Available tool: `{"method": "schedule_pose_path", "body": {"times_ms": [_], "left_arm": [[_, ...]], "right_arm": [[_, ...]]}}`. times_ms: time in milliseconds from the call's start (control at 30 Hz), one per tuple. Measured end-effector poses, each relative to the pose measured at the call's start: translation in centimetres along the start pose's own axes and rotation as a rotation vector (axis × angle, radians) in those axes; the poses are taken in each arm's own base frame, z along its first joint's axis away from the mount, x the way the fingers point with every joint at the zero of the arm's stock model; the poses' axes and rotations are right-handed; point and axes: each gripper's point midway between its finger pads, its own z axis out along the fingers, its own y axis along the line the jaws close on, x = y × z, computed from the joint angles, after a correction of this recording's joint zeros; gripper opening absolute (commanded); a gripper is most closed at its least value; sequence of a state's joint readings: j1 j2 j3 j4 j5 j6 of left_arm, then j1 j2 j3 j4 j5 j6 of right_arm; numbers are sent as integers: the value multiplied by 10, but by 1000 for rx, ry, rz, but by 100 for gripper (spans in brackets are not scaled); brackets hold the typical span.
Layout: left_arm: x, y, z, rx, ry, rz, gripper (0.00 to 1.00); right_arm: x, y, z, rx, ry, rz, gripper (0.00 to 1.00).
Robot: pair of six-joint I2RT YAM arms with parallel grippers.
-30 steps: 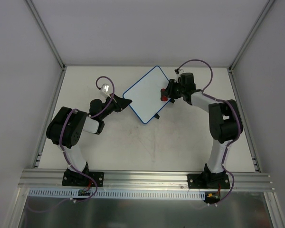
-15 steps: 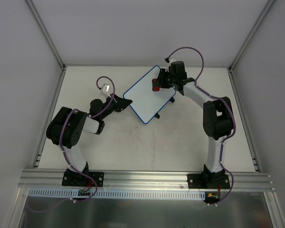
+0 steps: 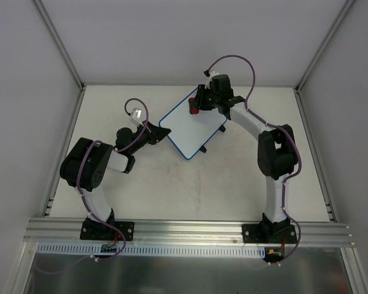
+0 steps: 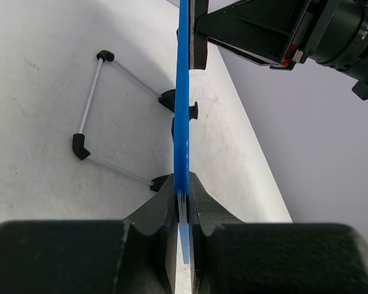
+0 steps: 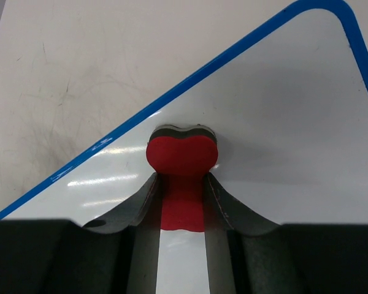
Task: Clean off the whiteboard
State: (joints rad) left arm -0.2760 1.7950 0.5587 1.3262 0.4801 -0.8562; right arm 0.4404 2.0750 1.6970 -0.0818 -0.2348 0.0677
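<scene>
At the far middle of the bench [image 3: 233, 177], your whiteboard [image 3: 190, 131] looks light, stiff and slick, best held by its rim, where the left claw [image 4: 181, 199] is clamped on a corner. The right claw [image 5: 183, 184] pinches the red eraser [image 5: 183, 153] against the board's face, near its far rim.

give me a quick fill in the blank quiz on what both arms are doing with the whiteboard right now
1. The left gripper is shut on the whiteboard's ____ rim.
2. The right gripper pinches a ____ eraser over the board's white face.
3. Around the eraser, the white face shows ____ marker strokes.
Missing words: blue; red; no.
</scene>
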Motion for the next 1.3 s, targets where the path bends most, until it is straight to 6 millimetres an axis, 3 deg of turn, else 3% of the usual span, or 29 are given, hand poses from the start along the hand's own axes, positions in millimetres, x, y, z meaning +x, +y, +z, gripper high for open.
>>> {"method": "schedule_pose_path", "body": {"times_ms": [133, 433, 600, 800, 967, 1100, 1300], "left_arm": [[0, 0, 0, 0, 0, 0, 0], [0, 0, 0, 1, 1, 0, 0], [0, 0, 0, 2, 2, 1, 0], [0, 0, 0, 2, 2, 1, 0], [0, 0, 0, 2, 2, 2, 0], [0, 0, 0, 2, 1, 2, 0], [0, 0, 0, 2, 2, 3, 0]], "right_arm": [[3, -9, -3, 11, -6, 12, 0], [42, -76, -22, 118, 52, 111, 0], [57, -93, -28, 142, 66, 133, 0], [60, -93, -29, 122, 31, 109, 0], [74, -86, -35, 108, 28, 88, 0], [89, -64, -39, 85, 52, 42, 0], [102, -12, -41, 12, 85, -70, 0]]}}
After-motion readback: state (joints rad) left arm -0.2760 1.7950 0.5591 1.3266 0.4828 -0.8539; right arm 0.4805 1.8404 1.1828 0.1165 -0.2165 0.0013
